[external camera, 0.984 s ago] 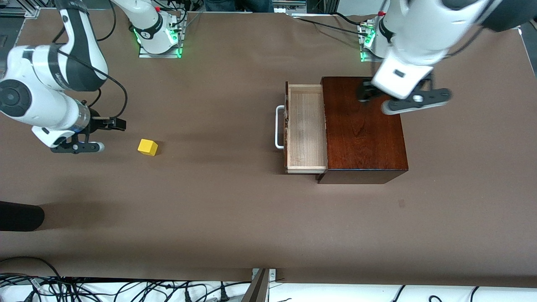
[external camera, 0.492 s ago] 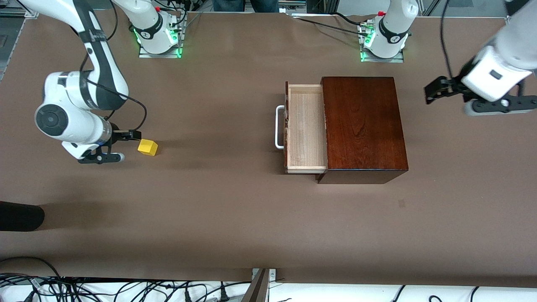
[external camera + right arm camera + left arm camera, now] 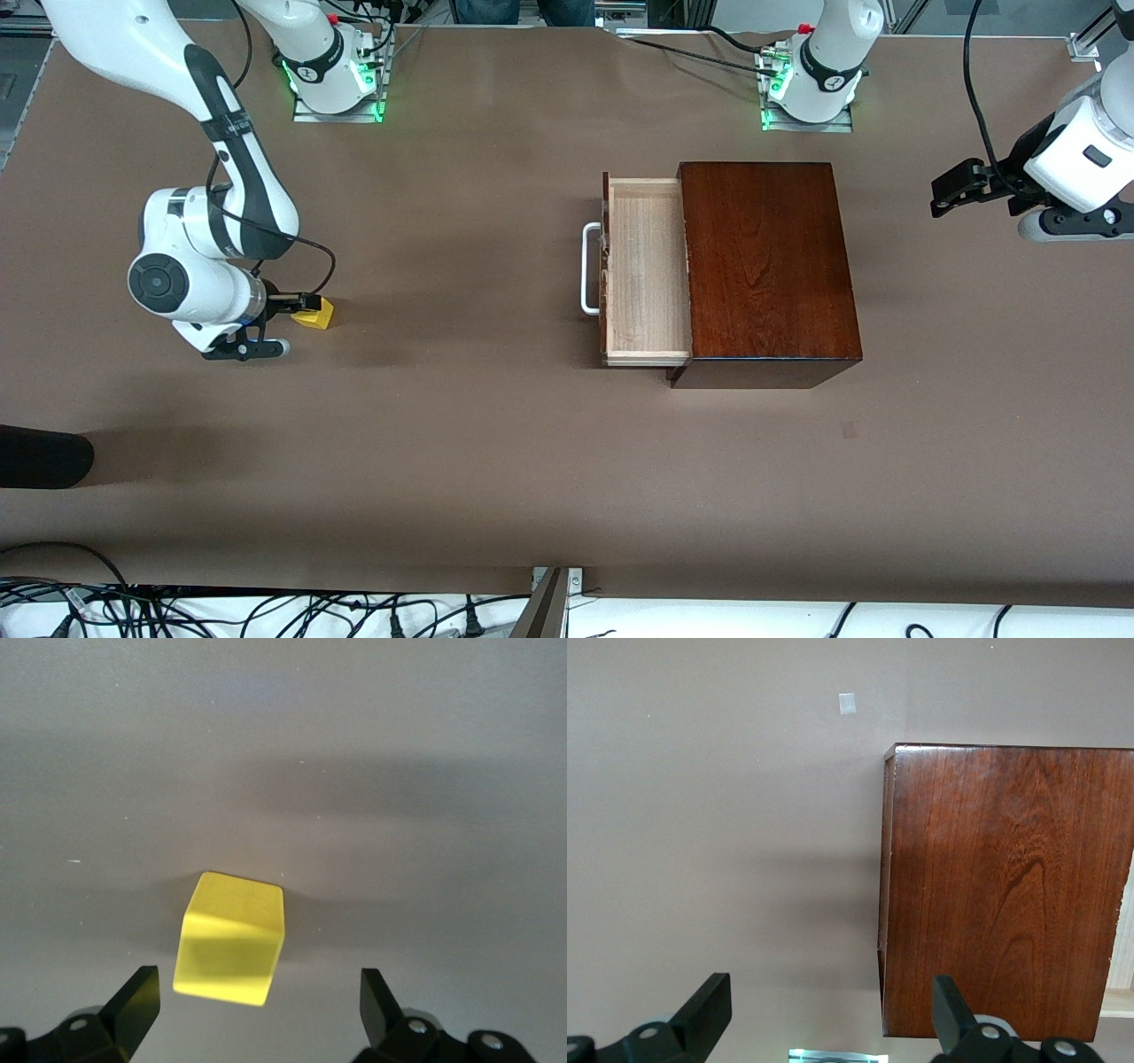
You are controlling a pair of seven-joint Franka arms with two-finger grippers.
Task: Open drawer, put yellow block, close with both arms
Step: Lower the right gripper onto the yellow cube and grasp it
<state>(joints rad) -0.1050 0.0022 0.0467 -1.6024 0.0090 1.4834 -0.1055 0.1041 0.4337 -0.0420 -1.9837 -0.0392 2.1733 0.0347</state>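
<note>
Small yellow block (image 3: 230, 939), cube-shaped, lying skewed.

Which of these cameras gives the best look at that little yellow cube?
The right wrist view: the yellow block fills the middle, sitting on the table between the open right gripper fingers, untouched. The front view shows it small, partly covered by that gripper. The left wrist view misses it, showing only the wooden box.

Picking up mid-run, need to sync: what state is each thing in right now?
drawer: pulled open, tray empty.
yellow block: on the table toward the right arm's end, not gripped.
right pincer: open, over the block.
left pincer: open, holding nothing, over the table beside the wooden box.
</note>
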